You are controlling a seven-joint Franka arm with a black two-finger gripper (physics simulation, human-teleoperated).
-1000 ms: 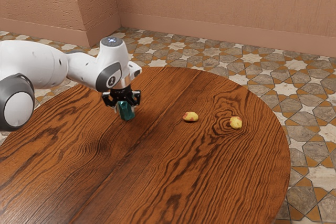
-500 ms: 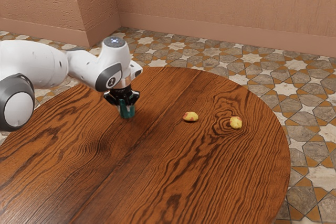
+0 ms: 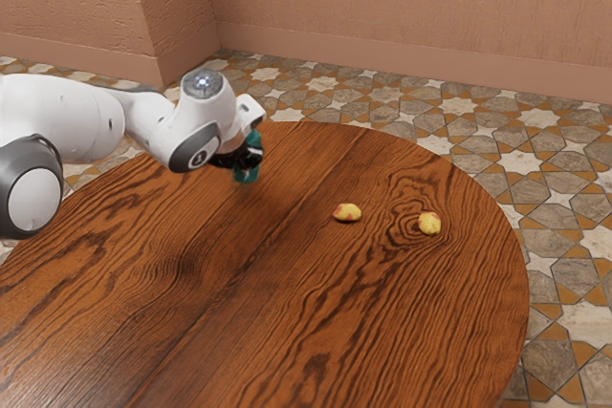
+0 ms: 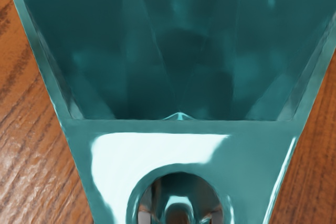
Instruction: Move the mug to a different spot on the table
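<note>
Gripper (image 3: pixel 243 164) tight around teal mug (image 3: pixel 251 166)

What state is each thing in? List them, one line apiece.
mug: held by the gripper, tipped off upright, nothing inside.
gripper: shut on the mug.
yellow lump nearer the mug: lying loose on the table, nothing touching it.
yellow lump farther from the mug: lying loose on the table, apart from the other lump.
</note>
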